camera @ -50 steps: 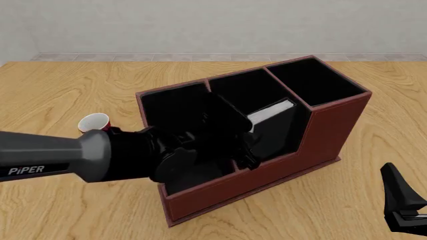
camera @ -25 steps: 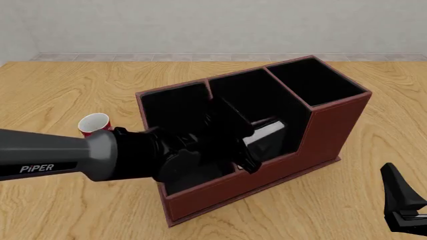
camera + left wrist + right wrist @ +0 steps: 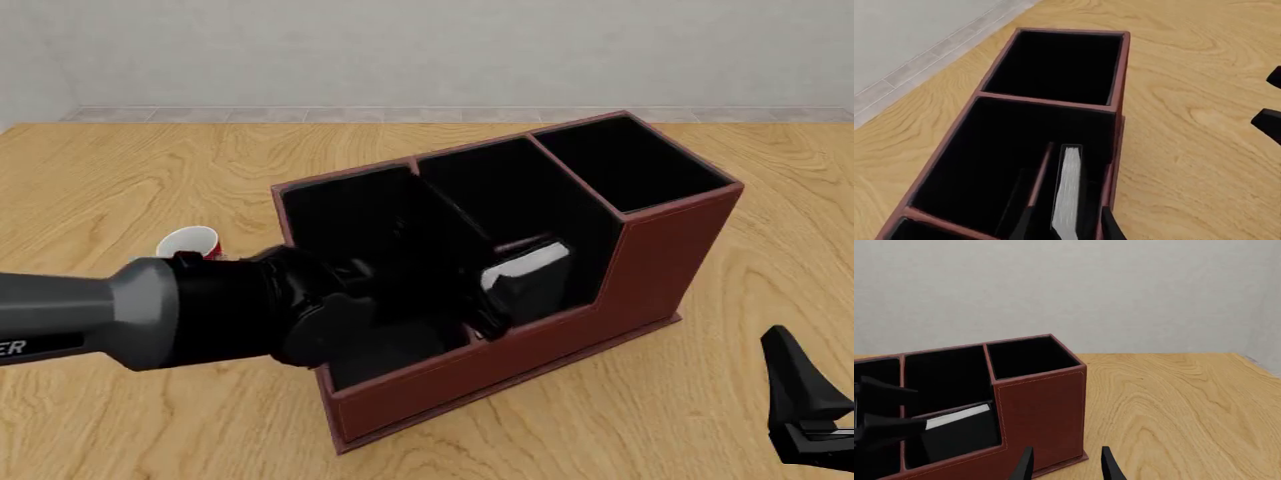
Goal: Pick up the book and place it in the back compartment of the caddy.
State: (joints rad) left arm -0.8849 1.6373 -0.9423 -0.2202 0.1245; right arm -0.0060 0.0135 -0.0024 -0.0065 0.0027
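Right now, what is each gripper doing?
Left gripper: fingers either side of the book in the caddy; grip cannot be told.
Right gripper: open, empty.

Left arm [image 3: 134,320] stretched forward across the table, jaws apart; right gripper [image 3: 1066,465] low, jaws apart

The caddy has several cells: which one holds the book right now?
The small low-walled cell of the caddy's middle column holds the book. The tall end cell and the long cell on the other side show only black lining.
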